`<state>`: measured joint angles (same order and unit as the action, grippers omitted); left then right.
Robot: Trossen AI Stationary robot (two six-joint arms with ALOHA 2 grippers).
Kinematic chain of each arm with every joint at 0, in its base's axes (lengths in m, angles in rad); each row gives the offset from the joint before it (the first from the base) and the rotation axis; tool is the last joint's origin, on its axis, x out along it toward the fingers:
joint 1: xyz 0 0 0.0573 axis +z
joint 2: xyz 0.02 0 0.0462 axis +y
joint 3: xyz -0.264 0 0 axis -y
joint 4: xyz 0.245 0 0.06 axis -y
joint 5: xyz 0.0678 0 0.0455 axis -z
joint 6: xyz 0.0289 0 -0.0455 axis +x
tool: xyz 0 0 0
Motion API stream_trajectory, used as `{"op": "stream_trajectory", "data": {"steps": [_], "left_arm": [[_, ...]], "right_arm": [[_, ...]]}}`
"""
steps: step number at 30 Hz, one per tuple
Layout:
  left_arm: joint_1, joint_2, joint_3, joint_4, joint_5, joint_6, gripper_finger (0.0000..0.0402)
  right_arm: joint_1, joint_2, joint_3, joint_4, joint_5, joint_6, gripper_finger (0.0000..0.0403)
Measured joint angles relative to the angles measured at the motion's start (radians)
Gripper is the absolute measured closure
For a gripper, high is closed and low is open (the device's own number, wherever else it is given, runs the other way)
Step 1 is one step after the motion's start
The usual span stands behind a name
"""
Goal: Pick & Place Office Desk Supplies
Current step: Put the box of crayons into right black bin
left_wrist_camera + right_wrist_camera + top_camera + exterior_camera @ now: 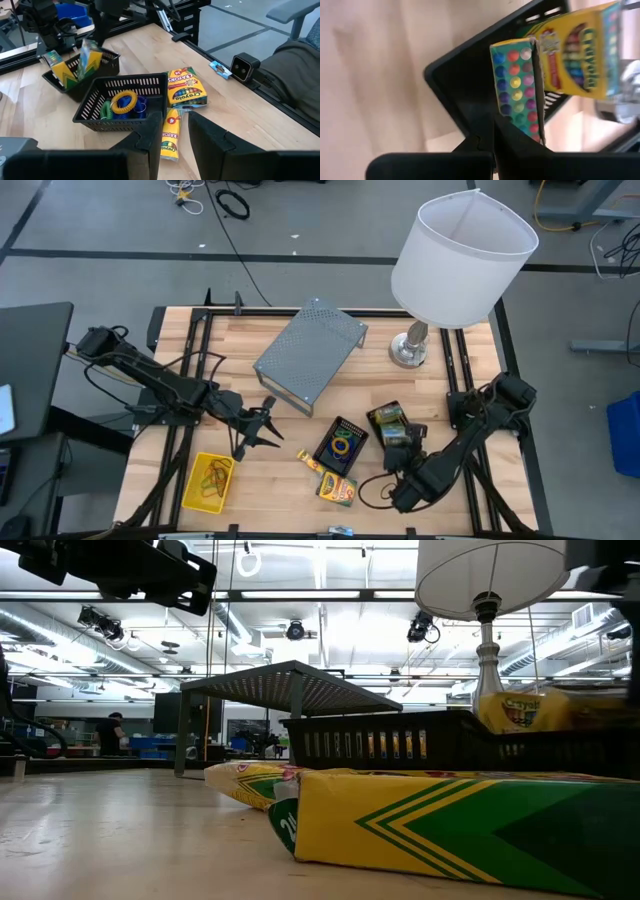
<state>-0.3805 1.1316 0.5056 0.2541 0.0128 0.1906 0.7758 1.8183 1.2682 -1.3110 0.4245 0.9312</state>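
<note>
White-shaded lamp (462,260): upright on the wooden table (240,330), beyond the right gripper (403,445) and well apart from it. Grey perforated metal riser (310,350): just beyond the left gripper (262,430), beside the lamp. Black cable (232,202): on the floor past the table. Person (115,732): far off in the room.

Coiled wristbands (343,445) in mesh tray (326,446), crayon boxes (337,489) just before it.

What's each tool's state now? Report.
Left tool: open, empty.
Right tool: closed, at a crayon box in the black tray; grip cannot be told.
</note>
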Motion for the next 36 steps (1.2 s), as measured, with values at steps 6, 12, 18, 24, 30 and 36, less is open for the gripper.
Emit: {"op": "stream_trajectory", "data": {"steps": [6, 12, 18, 24, 30, 36], "left_arm": [[0.0, 0.0, 0.0, -0.015, 0.0, 0.0, 0.0298], [0.0, 0.0, 0.0, -0.019, 0.01, -0.005, 0.0298], [0.0, 0.0, 0.0, -0.019, 0.042, -0.01, 0.0298], [0.0, 0.0, 0.0, -0.019, 0.042, -0.011, 0.0298], [0.0, 0.0, 0.0, -0.019, 0.042, -0.011, 0.0298], [0.0, 0.0, 0.0, -0.018, 0.041, -0.01, 0.0298]], "right_arm": [[-0.039, 0.0, 0.0, -0.049, 0.084, 0.002, 0.0403], [-0.087, 0.0, 0.0, -0.093, 0.164, 0.024, 0.0403], [-0.13, 0.0, 0.0, -0.096, 0.2, 0.022, 0.0403], [-0.159, 0.0, -0.061, -0.064, 0.226, 0.015, 0.0403], [-0.149, 0.002, -0.102, -0.007, 0.166, 0.032, 0.0403], [-0.137, 0.002, -0.097, 0.05, 0.063, -0.024, 0.0403]]}}
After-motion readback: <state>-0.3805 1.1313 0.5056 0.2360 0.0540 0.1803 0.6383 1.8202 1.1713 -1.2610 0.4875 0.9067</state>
